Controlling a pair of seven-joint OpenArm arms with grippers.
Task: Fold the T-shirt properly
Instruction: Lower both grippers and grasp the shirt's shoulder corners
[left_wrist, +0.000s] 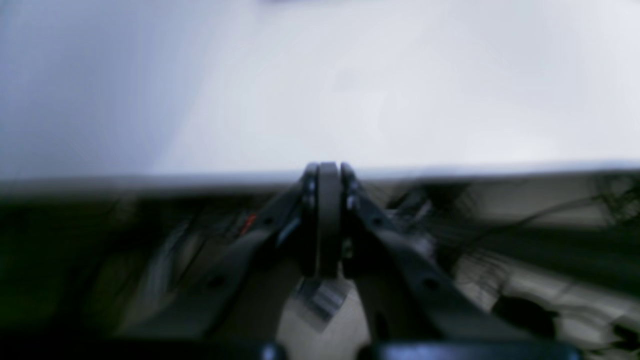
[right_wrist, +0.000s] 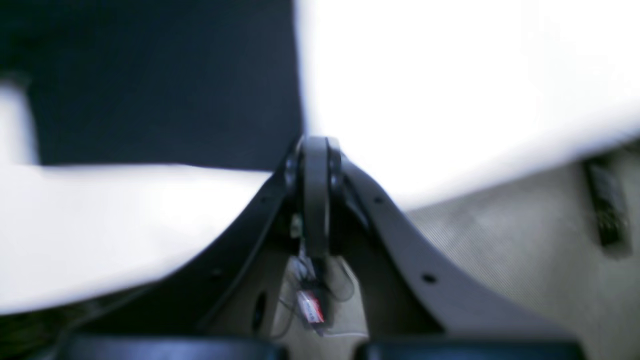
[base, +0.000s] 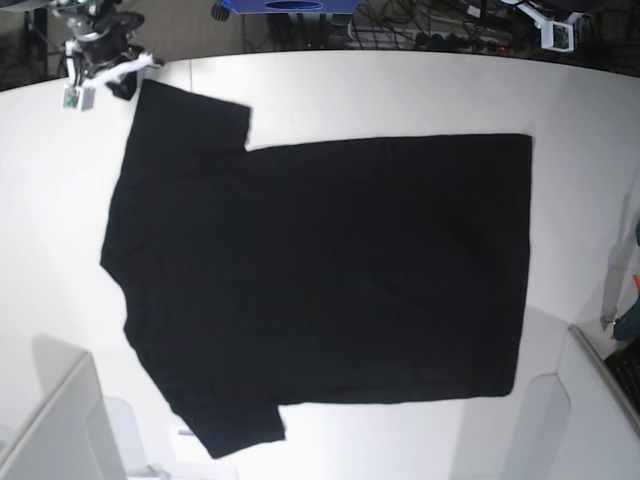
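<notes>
Black fingers pressed flat together on both grippers, nothing pinched between them. Left gripper (left_wrist: 328, 172) sits with its tips right at the edge of the white table (left_wrist: 400, 100), pointing across the bare, smooth tabletop, blurry cables and floor below it. Right gripper (right_wrist: 315, 147) is the same deal, jaws closed and empty, hanging over the table's edge with the black T-shirt (right_wrist: 160, 80) ahead of it, not touching. From the base view the T-shirt (base: 330, 280) lies spread out flat in the middle of the table (base: 400, 90), plain matte side up, collar end toward that view's left, both short sleeves sticking out, hem straight on the right. Both grippers show in that view.
</notes>
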